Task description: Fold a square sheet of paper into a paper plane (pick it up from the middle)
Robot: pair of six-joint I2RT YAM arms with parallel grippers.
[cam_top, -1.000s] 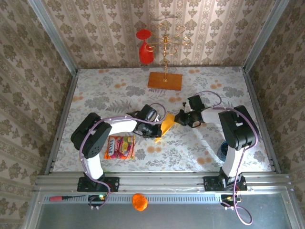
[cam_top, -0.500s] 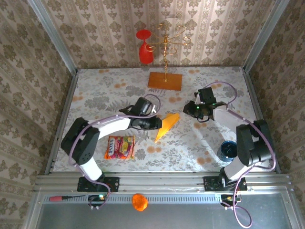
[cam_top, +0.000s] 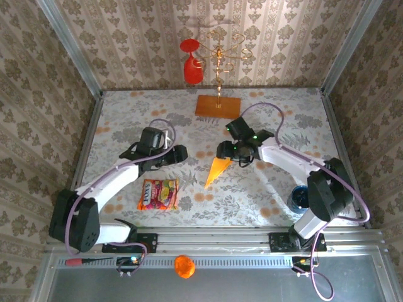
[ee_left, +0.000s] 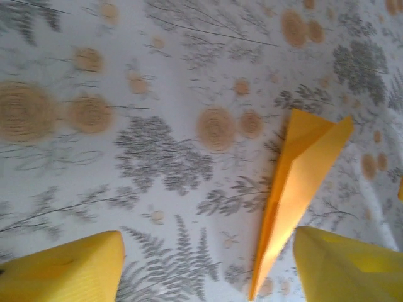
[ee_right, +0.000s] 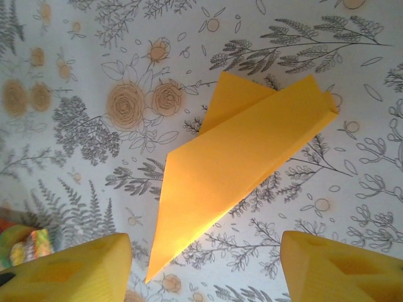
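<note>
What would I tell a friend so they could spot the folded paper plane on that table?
Find the flowery table, then its middle, nearer than the brownish-orange board with the gold stand. There lies the paper plane: a slim yellow-orange dart, its sharp point toward the near edge. The board is rectangular and the snack packet to its left is colourfully printed.

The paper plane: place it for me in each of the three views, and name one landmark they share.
Top external: the paper plane lies mid-table, sharp tip toward the near left.
Left wrist: it lies right of centre, tip down, wide end up.
Right wrist: it lies in the centre, tip at lower left, wide end at upper right.
Shared landmark: the flowered tablecloth it lies on.
</note>
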